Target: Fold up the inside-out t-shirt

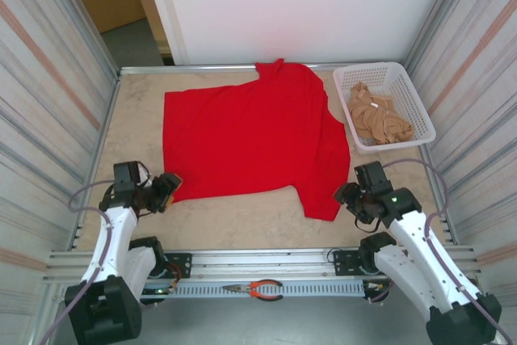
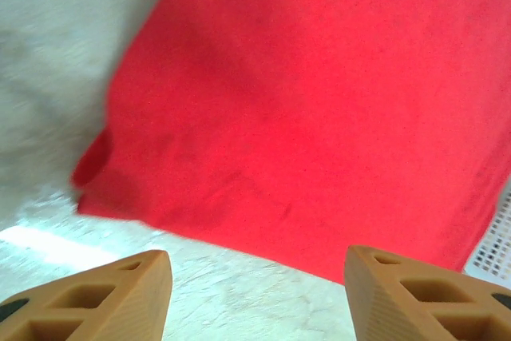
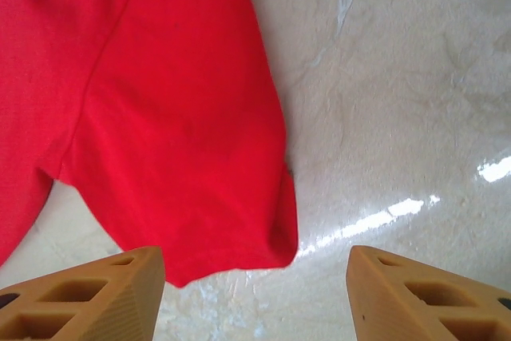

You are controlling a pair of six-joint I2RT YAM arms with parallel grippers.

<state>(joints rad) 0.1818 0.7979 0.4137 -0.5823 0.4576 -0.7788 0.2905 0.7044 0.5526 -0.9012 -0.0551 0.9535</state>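
Now the inside-out t-shirt (image 1: 250, 139) is spread flat mid-frame on the tabletop (image 1: 234, 216); the left fingers (image 1: 168, 189) and right fingers (image 1: 347, 196) are held parted and empty at its lower corners.

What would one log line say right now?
bright red cloth t-shirt: spread flat, unfolded | left gripper: open, empty | right gripper: open, empty

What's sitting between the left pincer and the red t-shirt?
Just air. In the left wrist view, the open left pincer reaches over the t-shirt's edge, and nothing else lies in between.
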